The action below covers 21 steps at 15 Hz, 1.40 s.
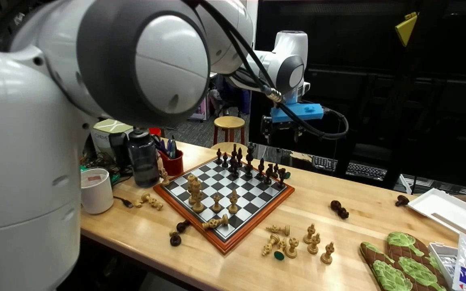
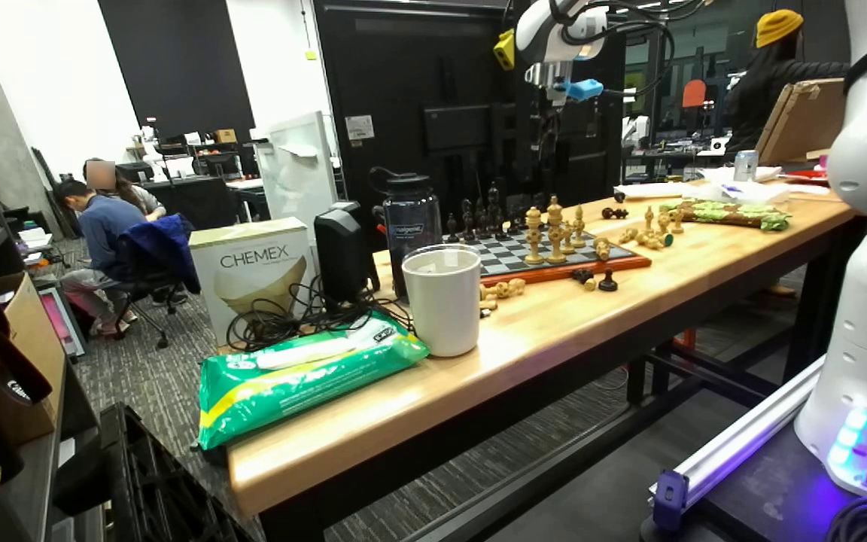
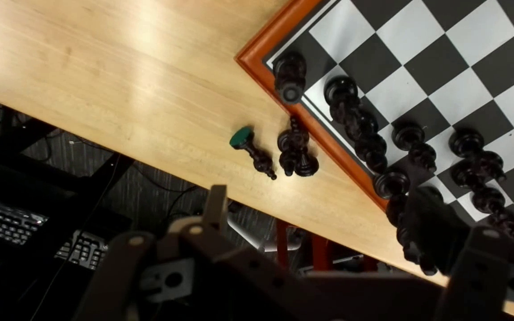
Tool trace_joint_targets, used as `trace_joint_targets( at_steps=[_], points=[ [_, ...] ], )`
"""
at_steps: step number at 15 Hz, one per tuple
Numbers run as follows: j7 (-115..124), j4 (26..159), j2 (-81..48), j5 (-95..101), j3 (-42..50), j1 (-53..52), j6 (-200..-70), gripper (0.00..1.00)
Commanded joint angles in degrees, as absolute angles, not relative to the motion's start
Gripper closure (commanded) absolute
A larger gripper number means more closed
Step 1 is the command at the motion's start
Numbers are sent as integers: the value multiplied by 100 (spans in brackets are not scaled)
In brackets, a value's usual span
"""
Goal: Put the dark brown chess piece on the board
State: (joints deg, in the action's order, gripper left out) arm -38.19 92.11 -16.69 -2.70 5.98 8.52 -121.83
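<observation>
The board (image 1: 256,221) lies on the table and also shows in an exterior view (image 2: 580,270) and the wrist view (image 3: 437,64). Several dark brown chess pieces stand along its far side. Off the board, a dark brown piece with a green base (image 3: 257,154) lies on its side near the board's corner. Other dark brown pieces (image 3: 299,147) are close beside the frame, overlapping. More dark brown pieces lie on the table (image 1: 339,209), (image 1: 401,200), (image 1: 175,239). My gripper (image 1: 282,136) is open and empty, high above the table's far edge; its spread fingers show in the wrist view (image 3: 326,205).
Light brown pieces stand and lie on the board's near part and on the table (image 1: 291,247). A dark bottle (image 1: 143,161), red pen cup (image 1: 172,162) and white cup (image 1: 96,192) stand by the board. An oven mitt and a white tray (image 1: 455,216) lie opposite.
</observation>
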Motion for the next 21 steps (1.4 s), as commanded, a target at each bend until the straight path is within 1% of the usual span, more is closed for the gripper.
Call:
trace_joint_targets(
  at_steps=[1, 5, 6, 7, 11, 21],
  points=[
    [-4077, 8490, -2134, -506, 387, 1101, -11913, 0],
    [-4009, 7955, -2559, -412, 307, 1193, -11846, 0],
    [-4003, 7908, -2586, -340, 305, 1191, -11859, 0],
    [-3864, 8233, -2417, -343, 304, 1170, -12007, 0],
    [-3862, 8017, -2583, -335, 289, 1192, -11983, 0],
    [-4013, 7001, -3452, -450, 56, 1338, -11269, 0]
  ],
)
